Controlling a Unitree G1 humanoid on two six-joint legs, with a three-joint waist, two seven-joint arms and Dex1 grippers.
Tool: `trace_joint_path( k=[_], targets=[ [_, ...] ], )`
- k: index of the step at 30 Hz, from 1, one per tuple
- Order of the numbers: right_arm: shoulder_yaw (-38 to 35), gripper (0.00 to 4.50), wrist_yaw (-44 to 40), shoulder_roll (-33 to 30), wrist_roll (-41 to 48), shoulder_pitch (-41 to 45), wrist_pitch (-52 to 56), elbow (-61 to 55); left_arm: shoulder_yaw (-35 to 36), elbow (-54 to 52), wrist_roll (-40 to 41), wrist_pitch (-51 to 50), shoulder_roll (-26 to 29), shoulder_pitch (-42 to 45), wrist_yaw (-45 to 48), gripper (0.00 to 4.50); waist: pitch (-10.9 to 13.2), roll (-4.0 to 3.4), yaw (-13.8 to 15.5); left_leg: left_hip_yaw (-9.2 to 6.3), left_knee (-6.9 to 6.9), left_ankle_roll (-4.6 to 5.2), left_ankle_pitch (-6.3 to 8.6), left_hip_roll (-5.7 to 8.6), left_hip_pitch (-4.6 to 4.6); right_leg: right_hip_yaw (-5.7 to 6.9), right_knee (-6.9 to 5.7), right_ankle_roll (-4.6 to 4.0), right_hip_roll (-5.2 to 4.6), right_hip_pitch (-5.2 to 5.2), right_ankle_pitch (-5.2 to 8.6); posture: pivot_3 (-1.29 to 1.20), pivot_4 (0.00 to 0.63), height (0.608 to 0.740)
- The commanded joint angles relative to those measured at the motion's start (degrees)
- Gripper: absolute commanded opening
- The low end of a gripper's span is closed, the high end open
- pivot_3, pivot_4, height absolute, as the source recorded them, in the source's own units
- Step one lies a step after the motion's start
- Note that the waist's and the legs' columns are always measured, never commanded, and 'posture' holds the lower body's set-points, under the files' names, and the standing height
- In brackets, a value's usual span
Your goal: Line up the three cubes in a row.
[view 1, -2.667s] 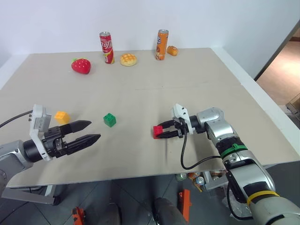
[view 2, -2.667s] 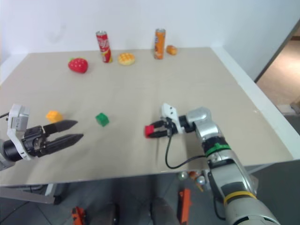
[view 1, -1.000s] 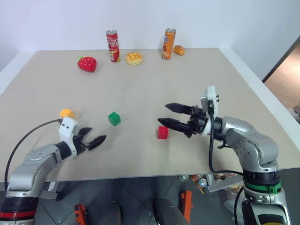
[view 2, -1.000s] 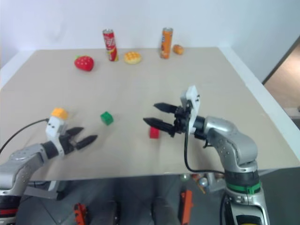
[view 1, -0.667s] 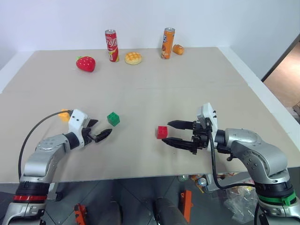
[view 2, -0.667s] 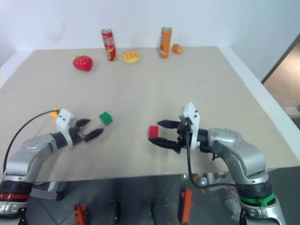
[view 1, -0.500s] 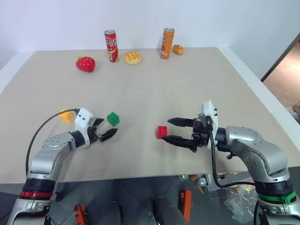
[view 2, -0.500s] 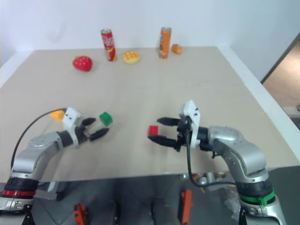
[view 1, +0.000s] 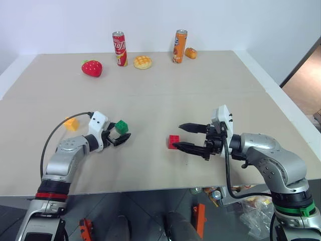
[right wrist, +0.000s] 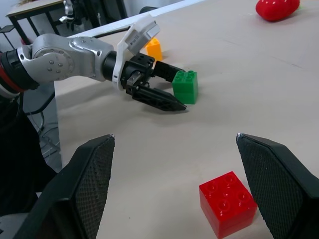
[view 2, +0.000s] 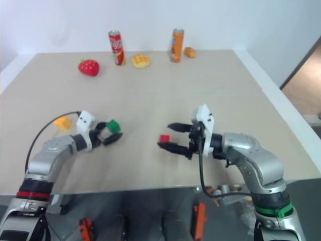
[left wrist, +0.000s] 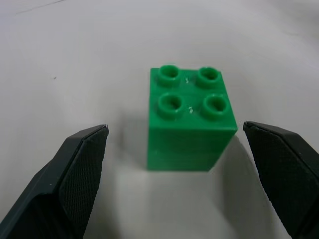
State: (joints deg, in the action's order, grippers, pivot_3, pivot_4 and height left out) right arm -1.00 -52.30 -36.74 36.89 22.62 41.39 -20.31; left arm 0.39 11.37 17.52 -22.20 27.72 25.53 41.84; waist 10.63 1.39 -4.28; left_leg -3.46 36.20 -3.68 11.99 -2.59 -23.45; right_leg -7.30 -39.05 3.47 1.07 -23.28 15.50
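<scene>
**Left gripper spread around green cube, no contact**

Left gripper (view 1: pixel 120 135) wide open, one finger either side of green cube (left wrist: pixel 190 118); clear table visible between each pad and cube in left wrist view, so not touching. Right gripper (view 1: pixel 182 136) also spread wide, empty, fingertips just beside red cube (view 1: pixel 174 141), nothing pinched. Red cube sits between the finger lines in right wrist view, apart from both.

Versus a second ago: left gripper moved forward and toward table centre, from short of green cube to straddling it. Versus earliest frame: right gripper let go of red cube, now free on table. Cubes otherwise same spots; yellow cube (view 1: pixel 71 123) near left forearm, outboard of green. Order left to right: yellow, green, red, roughly a loose line, red well apart from green.

Materials and shapes:
- Cubes: glossy moulded plastic, square, four round hollow studs on top, slight scuffs on green.
- Fingers (left wrist: pixel 79 169): black, wedge-shaped, fine cross-hatch texture on inner pads.
- Table (view 1: pixel 200 90): matte beige board, seam running across the middle.
- Far edge: red can (view 1: pixel 119 49), orange can (view 1: pixel 180 46), both upright cylinders; strawberry (view 1: pixel 92 68) glossy red; bun (view 1: pixel 143 62) with waffle-grid top; small orange lump (view 1: pixel 190 52) beside orange can.
</scene>
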Motion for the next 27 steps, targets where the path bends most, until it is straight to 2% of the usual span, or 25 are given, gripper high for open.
trace_joint_path(
  k=[1,7,17,21,24,27],
  targets=[
    [-1.1,4.16,0.4,0.0,0.7,-0.1,-0.8,-1.3,0.5,0.3,-0.3,1.6,-0.5,1.2,0.5,3.38,0.0,0.00,0.0,0.00,0.00,0.00,0.00,0.00,0.00,-0.01,0.00,0.00,0.00,0.00,0.00,0.00,0.150,0.740],
    [-1.2,4.16,0.9,0.0,0.8,-0.4,-0.8,-1.6,0.4,1.0,-0.5,1.9,-0.9,1.8,0.7,1.33,0.0,0.00,0.0,0.00,0.00,0.00,0.00,0.01,0.00,-0.01,0.00,0.01,-0.01,0.01,0.00,0.00,0.150,0.740],
    [-1.2,4.16,1.3,-0.1,0.6,0.0,-1.0,-0.9,-0.9,0.2,-1.8,3.5,0.5,1.3,3.9,1.34,0.0,0.00,0.0,-0.01,0.00,0.00,0.00,0.01,0.00,-0.01,0.00,0.01,0.00,0.01,0.00,0.00,0.150,0.740],
    [-1.5,4.16,1.3,-0.5,1.1,-0.5,-0.4,-1.4,-3.7,-2.9,-2.4,10.0,2.3,0.0,11.1,1.34,0.0,0.00,0.0,0.00,-0.01,0.00,0.00,0.01,0.00,-0.01,0.00,0.01,0.00,0.00,0.00,0.00,0.150,0.740],
    [-4.0,4.16,0.2,-2.7,4.3,-3.9,1.9,-4.6,-5.7,-4.3,-0.4,13.7,3.6,1.0,20.4,1.34,0.0,0.00,0.2,-0.01,-0.01,0.00,0.00,0.01,-0.06,0.00,0.02,0.02,-0.01,-0.01,0.00,0.00,0.150,0.740],
    [-6.5,4.16,-1.1,-5.1,6.3,-8.1,2.0,-7.3,-6.6,-2.0,0.0,14.5,3.7,3.2,24.8,1.34,0.0,0.00,0.5,-0.02,-0.01,0.00,0.00,0.04,-0.09,0.02,0.02,0.06,-0.03,-0.01,0.04,0.00,0.150,0.740]
  ],
)
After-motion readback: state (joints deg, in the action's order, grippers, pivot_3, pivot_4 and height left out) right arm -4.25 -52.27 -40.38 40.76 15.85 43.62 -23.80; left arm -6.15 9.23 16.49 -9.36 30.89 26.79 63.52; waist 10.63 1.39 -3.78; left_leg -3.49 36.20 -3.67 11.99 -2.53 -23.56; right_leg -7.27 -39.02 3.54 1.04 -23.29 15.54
